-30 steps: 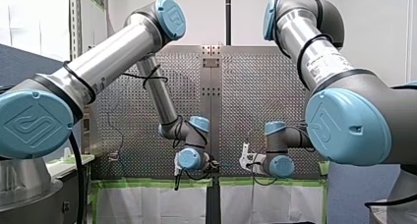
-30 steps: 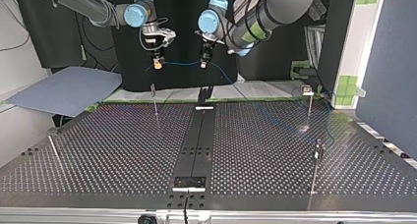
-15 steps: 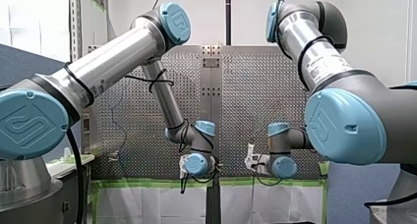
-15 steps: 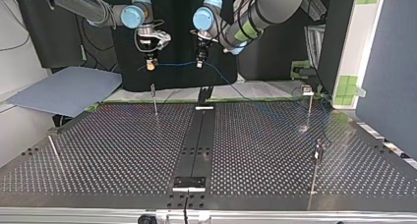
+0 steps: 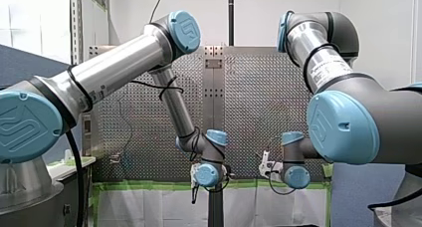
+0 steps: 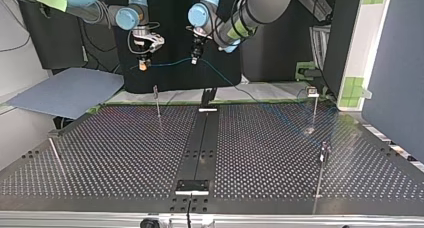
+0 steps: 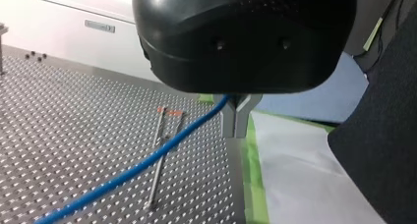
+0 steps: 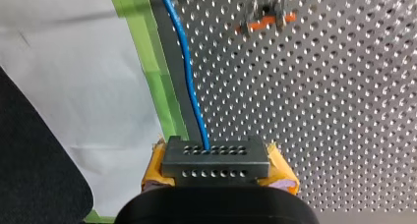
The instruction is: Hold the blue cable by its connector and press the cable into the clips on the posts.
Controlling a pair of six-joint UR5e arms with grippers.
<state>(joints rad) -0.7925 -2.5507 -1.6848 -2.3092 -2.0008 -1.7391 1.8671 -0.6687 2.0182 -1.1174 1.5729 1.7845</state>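
Observation:
In the top view both grippers hang above the table's far edge with the blue cable (image 6: 169,64) stretched between them. My right gripper (image 6: 143,64), at that view's left, is shut on the cable's grey connector (image 8: 216,157), held between yellow pads (image 8: 282,175). My left gripper (image 6: 195,58) is shut on the blue cable (image 7: 147,162) a short way along it, with its metal fingers (image 7: 235,118) pinched together. Beyond my left gripper the cable runs down across the table toward the post (image 6: 314,103) at the near right. An orange clip (image 8: 263,20) lies ahead of the right gripper.
Thin posts stand on the perforated table: one at the far left (image 6: 157,102), one at the near right (image 6: 322,165), and a leaning rod (image 6: 55,155) at the near left. A black rail (image 6: 200,143) runs down the middle. A blue-grey sheet (image 6: 70,90) lies off the far-left corner.
Both arms have moved toward the top view's left and slightly up, carrying the connector and the stretched cable with them. Both grips are unchanged.

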